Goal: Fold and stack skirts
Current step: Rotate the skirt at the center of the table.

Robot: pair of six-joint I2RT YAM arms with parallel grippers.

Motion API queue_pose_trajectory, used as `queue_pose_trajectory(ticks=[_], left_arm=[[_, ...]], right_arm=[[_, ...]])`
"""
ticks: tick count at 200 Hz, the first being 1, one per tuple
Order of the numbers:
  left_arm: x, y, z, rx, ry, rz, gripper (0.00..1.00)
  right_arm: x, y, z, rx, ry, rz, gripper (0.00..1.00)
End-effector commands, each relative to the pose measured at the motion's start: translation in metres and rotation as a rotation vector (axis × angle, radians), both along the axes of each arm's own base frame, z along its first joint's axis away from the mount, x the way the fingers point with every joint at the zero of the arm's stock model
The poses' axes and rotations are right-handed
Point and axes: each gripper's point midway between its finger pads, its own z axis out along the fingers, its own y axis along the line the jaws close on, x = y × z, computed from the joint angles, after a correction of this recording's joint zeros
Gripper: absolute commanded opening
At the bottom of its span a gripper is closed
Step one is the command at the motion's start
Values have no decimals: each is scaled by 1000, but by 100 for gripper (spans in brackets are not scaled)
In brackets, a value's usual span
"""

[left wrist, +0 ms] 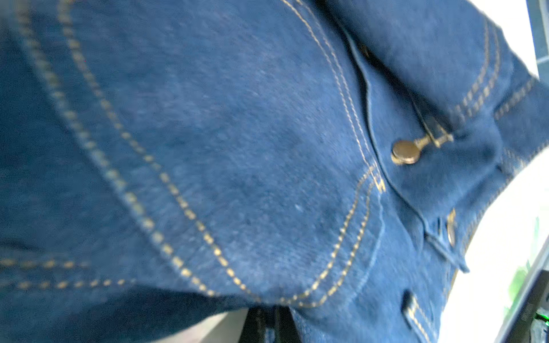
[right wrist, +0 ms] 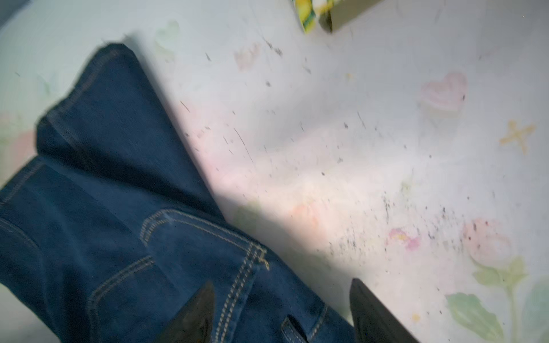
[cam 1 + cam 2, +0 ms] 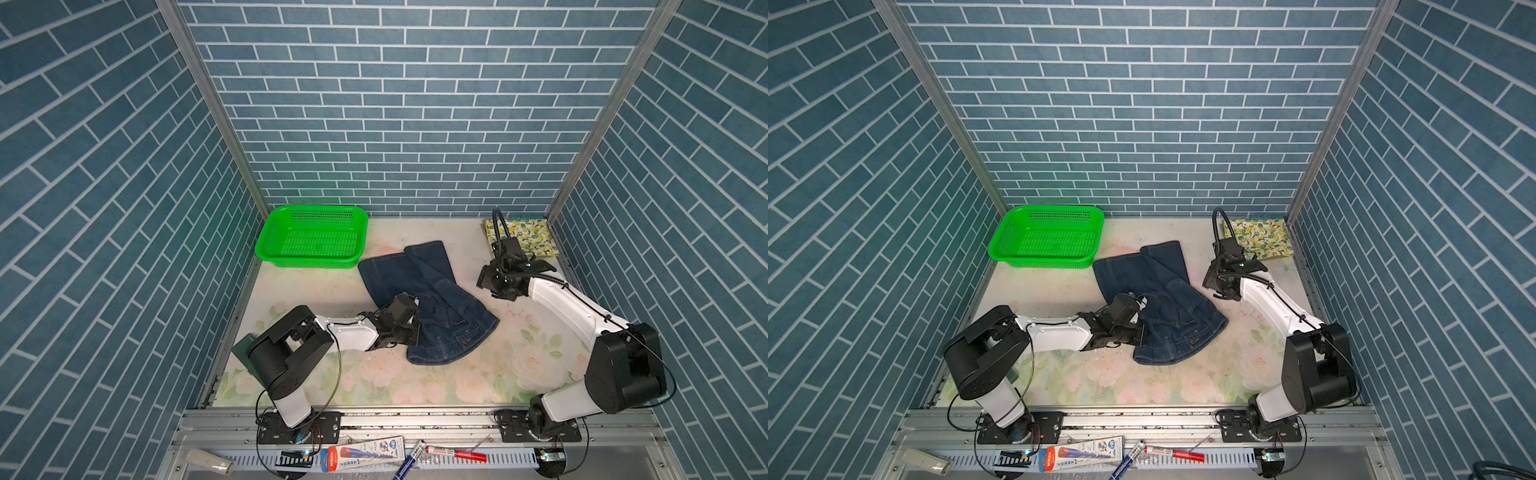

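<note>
Left gripper [image 3: 411, 332]: clamping shut on the denim skirt's [image 3: 432, 299] near-left edge.
Denim skirt: lying rumpled between the arms, waistband nearest, partly doubled over.
Right gripper [image 2: 282, 283]: hovering with jaws apart, holding nothing, just beside the skirt.
Step advice: right gripper should be pinching the opposite edge, both arms carrying the fold across evenly.
Lemon-print skirt [image 3: 524, 237]: lying folded in the far right corner, awaiting the stack.

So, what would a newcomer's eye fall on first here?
The dark denim skirt lies rumpled mid-table, the left gripper shut on its edge. A bright green basket sits in the far left corner, a folded lemon-print skirt in the far right.
</note>
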Motion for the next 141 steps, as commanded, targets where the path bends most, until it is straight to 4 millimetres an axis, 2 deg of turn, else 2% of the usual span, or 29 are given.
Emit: queue_pose_trajectory(ticks=[1,11,37,58,76,94,116,141], left_arm=[[-38,33,-44,181,147,-5,0],[-40,40,-39,197,139,-1,4],[-42,57,-9,214,84,4,42],[-34,65,23,215,34,17,57],[-18,64,51,201,9,44,61],[5,58,71,200,-3,76,62],[47,49,81,159,8,159,62],[101,42,82,98,3,282,62]], right_arm=[[-24,-7,-13,10,26,22,75],[-33,-13,-19,6,37,8,76],[-52,-27,-32,2,44,-28,78],[-60,-29,-39,15,47,-28,79],[-65,-26,-44,39,46,-21,79],[-69,-25,-48,64,32,-27,78],[-73,-23,-55,86,33,-31,74],[-74,-22,-59,96,26,-32,60]])
